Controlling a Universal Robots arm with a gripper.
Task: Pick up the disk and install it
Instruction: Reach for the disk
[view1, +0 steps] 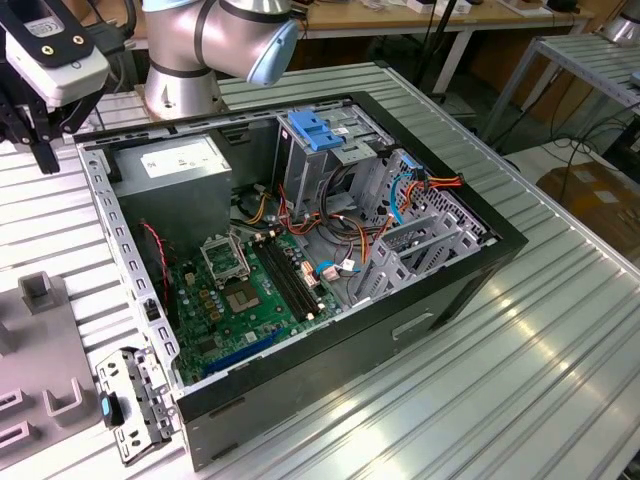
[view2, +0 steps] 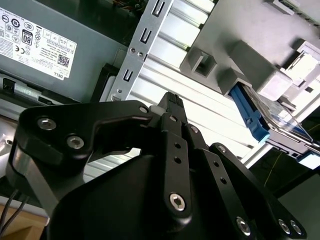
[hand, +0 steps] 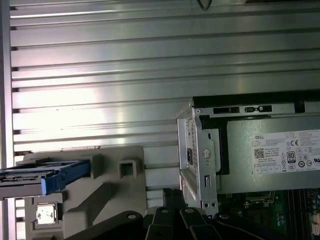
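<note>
The disk (hand: 37, 178) is a flat grey drive with a blue side rail. It lies in a grey holder block (hand: 107, 192) on the ribbed metal table. In the second wrist view the disk (view2: 257, 117) shows its blue rail and label edge beside that block (view2: 240, 57). My gripper (view1: 42, 152) hangs at the exterior view's far left, above the table, just outside the corner of the open computer case (view1: 300, 250). Its black fingers (view2: 172, 102) are shut together with nothing between them, well apart from the disk.
The case holds a grey power supply (view1: 185, 160), a motherboard (view1: 245, 290), loose cables, and a metal drive cage topped by a blue bracket (view1: 315, 128). A small metal bracket (view1: 135, 400) lies by the case's near corner. The holder block (view1: 40, 350) sits at the exterior view's left.
</note>
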